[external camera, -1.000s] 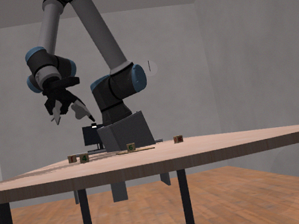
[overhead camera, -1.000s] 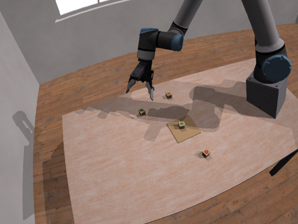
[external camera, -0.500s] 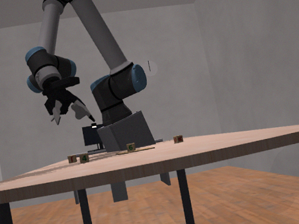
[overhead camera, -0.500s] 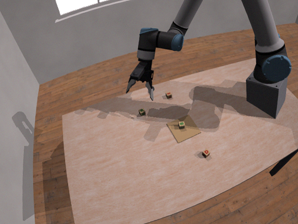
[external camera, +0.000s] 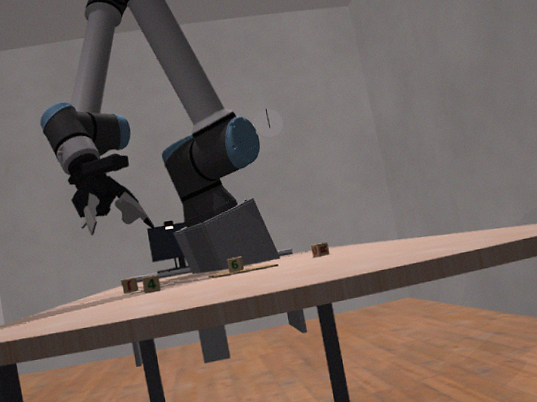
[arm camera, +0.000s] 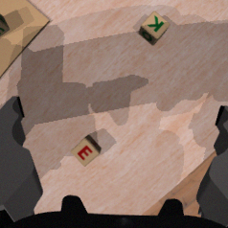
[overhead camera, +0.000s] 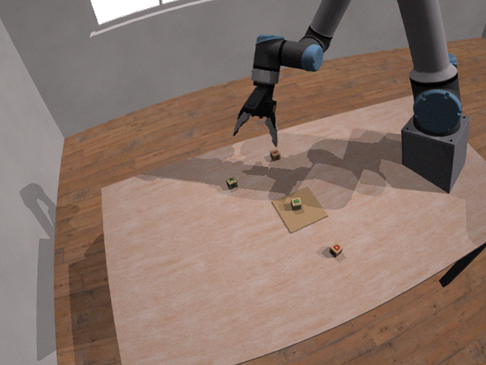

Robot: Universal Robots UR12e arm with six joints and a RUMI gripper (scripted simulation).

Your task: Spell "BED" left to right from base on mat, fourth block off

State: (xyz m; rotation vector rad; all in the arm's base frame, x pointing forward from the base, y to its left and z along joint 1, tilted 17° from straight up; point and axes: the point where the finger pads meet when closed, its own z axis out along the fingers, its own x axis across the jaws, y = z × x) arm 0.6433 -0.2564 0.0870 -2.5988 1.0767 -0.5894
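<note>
- The gripper (overhead camera: 255,131) hangs above the desk (overhead camera: 198,282), jaws spread wide, holding nothing.
- The E block (overhead camera: 274,154) sits on the desk below it, off the mat (overhead camera: 307,219).
- One green-lettered block (overhead camera: 296,202) rests on the mat.
- The D block (overhead camera: 335,248) and K block (overhead camera: 232,182) lie off the mat, well apart.

Blocks (arm camera: 86,151) (arm camera: 155,26) (overhead camera: 335,248): E, K, D
</note>
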